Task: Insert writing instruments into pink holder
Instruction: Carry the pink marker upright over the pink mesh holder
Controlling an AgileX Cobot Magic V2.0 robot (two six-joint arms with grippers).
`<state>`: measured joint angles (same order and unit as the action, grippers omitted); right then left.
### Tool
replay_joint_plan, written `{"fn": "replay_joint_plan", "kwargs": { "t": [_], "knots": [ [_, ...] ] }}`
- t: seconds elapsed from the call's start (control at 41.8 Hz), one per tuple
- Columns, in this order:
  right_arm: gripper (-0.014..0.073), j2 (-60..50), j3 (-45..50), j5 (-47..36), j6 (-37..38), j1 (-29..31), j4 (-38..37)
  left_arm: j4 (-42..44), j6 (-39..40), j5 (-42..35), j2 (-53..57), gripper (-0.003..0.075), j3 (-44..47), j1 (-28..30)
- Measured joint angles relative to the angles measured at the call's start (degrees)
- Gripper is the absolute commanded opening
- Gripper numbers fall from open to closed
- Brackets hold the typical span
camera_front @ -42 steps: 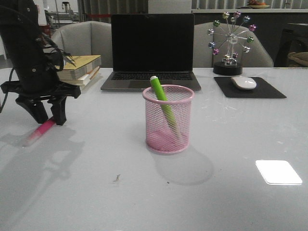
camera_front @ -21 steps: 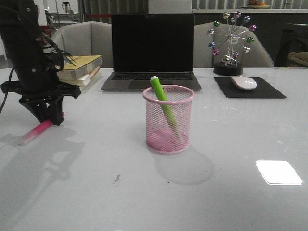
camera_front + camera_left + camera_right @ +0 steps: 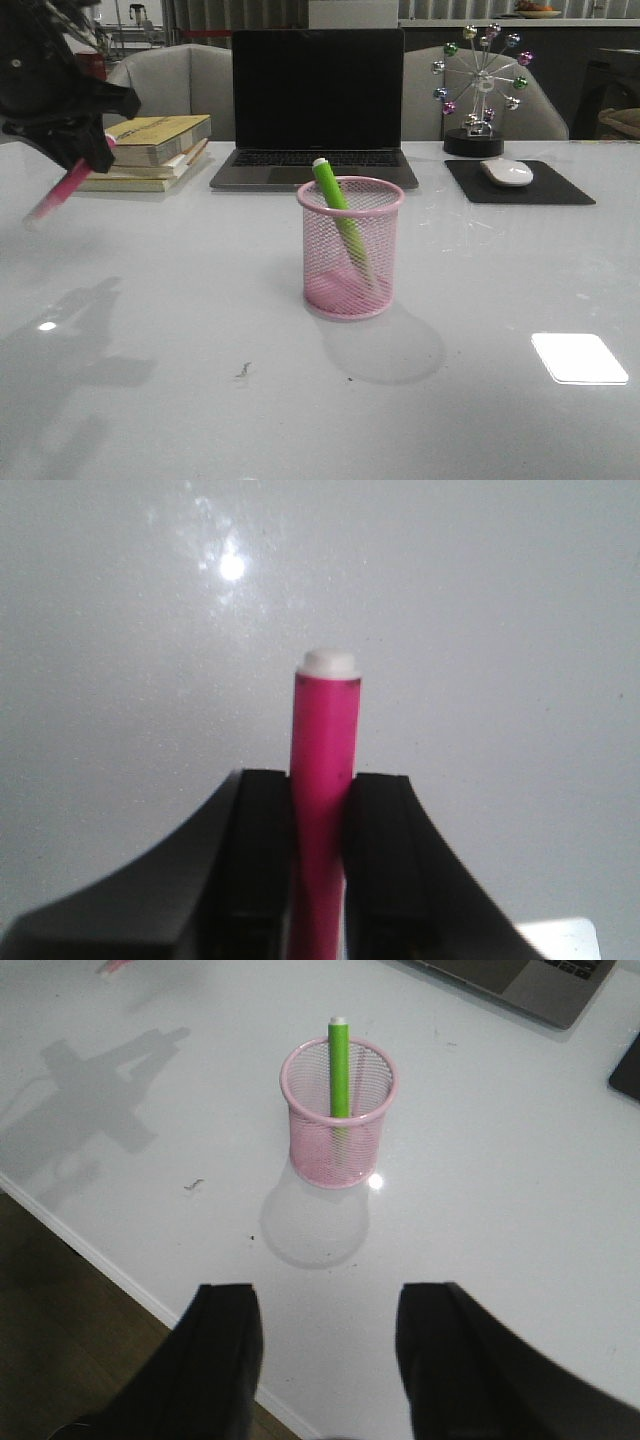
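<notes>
The left gripper (image 3: 318, 810) is up in the air over the left side of the desk (image 3: 200, 400), and its two black fingers (image 3: 255, 870) are squeezed tight on the pink pen (image 3: 62, 190), which hangs tilted with its whitish end pointing down. The pink holder (image 3: 350, 250) stands near the middle of the desk, with the green pen (image 3: 335, 205) leaning inside it and poking out over the rim. The right gripper (image 3: 325, 1360) is partly open above the desk's near edge and holds nothing.

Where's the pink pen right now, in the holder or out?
Out. The pink pen hangs tilted in the left tool, clear of the table; only the green pen leans in the pink holder.
</notes>
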<state>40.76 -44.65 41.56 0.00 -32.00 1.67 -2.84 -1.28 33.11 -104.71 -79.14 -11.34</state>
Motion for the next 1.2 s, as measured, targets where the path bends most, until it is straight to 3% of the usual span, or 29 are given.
{"fn": "replay_joint_plan", "kwargs": {
  "t": [0.382,0.645,0.956,1.195],
  "knots": [
    [0.0435,0.0,0.0,0.0,0.0,0.0,0.0,0.0,0.0,-27.7,23.0,0.0091,26.7,-1.8],
    [0.0435,0.0,0.0,0.0,0.0,0.0,0.0,0.0,0.0,-52.0,29.8,0.0091,40.4,-11.7],
    [0.0435,0.0,0.0,0.0,0.0,0.0,0.0,0.0,0.0,-79.8,24.1,0.0091,42.0,-25.0],
    [0.0435,0.0,0.0,0.0,0.0,0.0,0.0,0.0,0.0,-89.8,12.8,0.0091,37.6,-30.7]
  ]
}}
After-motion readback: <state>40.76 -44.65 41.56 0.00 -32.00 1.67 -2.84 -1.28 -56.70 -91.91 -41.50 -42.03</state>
